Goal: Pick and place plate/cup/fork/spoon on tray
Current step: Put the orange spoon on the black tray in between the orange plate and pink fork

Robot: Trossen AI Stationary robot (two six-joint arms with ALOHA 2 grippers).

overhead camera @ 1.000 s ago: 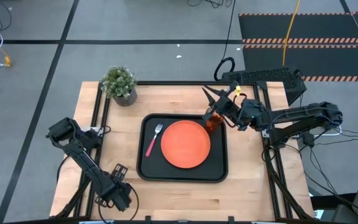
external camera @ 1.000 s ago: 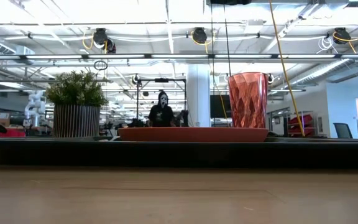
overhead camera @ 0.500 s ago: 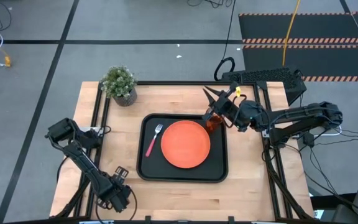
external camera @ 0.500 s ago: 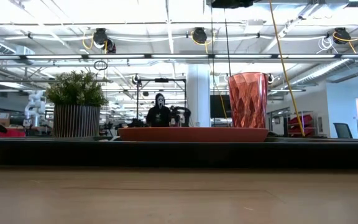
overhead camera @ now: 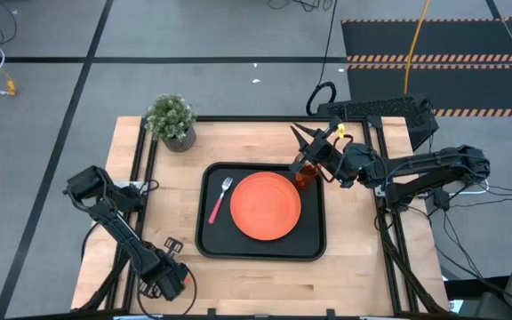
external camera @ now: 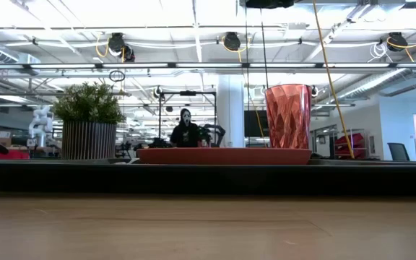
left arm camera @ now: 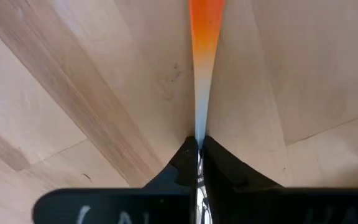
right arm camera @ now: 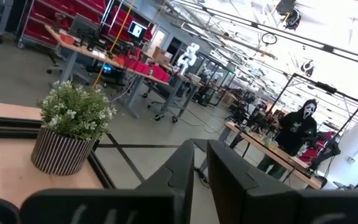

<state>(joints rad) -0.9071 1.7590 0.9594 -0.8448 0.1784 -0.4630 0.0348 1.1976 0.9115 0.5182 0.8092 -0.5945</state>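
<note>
The black tray (overhead camera: 204,240) holds the orange plate (overhead camera: 266,205), with the pink-handled fork (overhead camera: 219,201) lying to its left. The amber cup (external camera: 288,115) stands upright in the tray's far right corner, its rim free. My right gripper (overhead camera: 302,140) hangs shut above it, level and pointing toward the table's far left, holding nothing. The spoon (left arm camera: 207,25), with an orange handle and a silver neck, is at the table's near left, where my left gripper (left arm camera: 199,152) is shut on it. My left gripper pinches the spoon's silver neck (left arm camera: 199,124) between its two fingers, below the orange handle. The fingers come from above, pointing down, one on each side of the neck. The handle runs on away from the fingertips over the wood. I cannot tell whether the spoon is lifted.
A potted plant (overhead camera: 171,120) stands at the table's far left corner. A dark keyboard (overhead camera: 376,108) lies past the far right edge. A masked person (external camera: 187,128) stands in the room behind. Bare wood (overhead camera: 265,284) stretches along the near edge.
My left gripper has shut on the spoon at the near left of the table. The right arm, the cup, the plate and the fork have stayed where they were.
</note>
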